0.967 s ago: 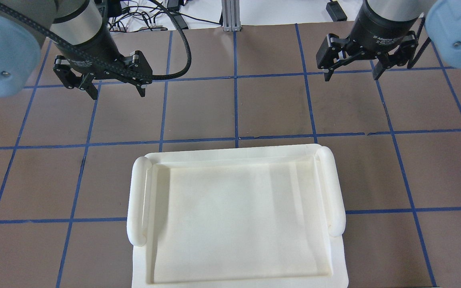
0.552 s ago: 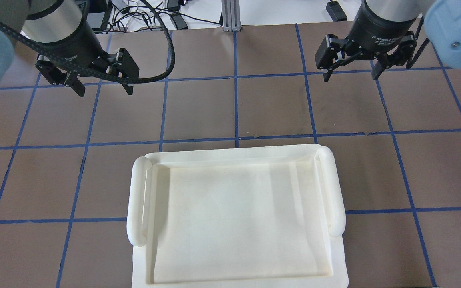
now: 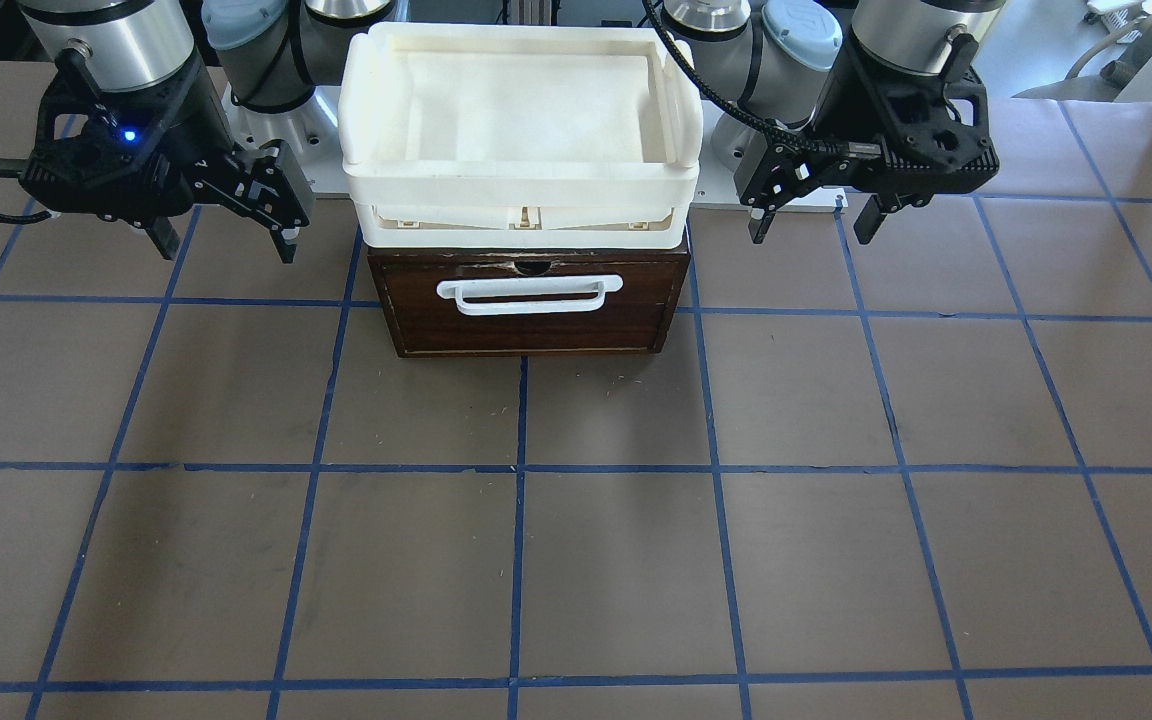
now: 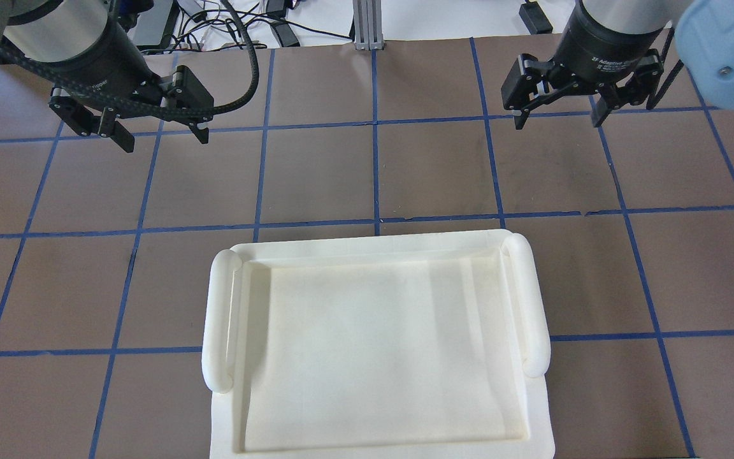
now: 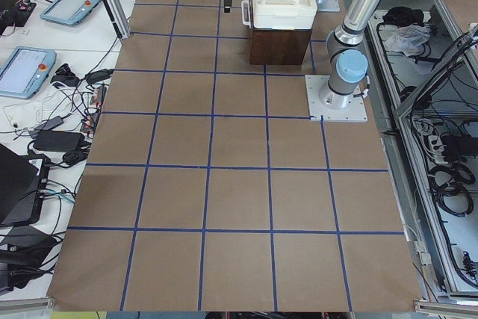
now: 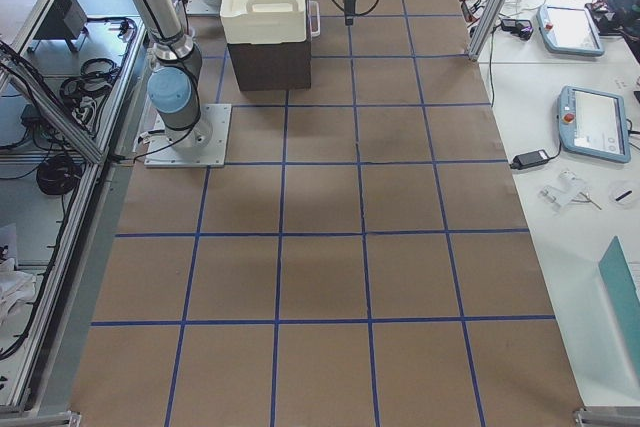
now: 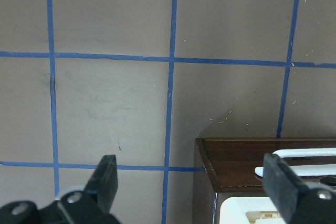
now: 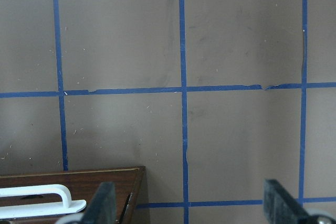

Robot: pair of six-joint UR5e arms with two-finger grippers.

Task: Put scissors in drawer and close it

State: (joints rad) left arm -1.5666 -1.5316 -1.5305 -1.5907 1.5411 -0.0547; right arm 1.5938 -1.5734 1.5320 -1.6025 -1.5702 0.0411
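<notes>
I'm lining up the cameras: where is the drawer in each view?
Front-facing: drawer upper centre.
Overhead: hidden under white tray.
Exterior left: top, right of centre.
Exterior right: top, left of centre.
Left wrist: bottom right.
Right wrist: bottom left.
Landmark: the white tray atop it.

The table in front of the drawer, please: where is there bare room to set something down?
The table is bare across the stretch in front of the drawer. Bare squares also lie beneath the left gripper and right gripper. Crowded only at the drawer itself, white tray on top.
</notes>
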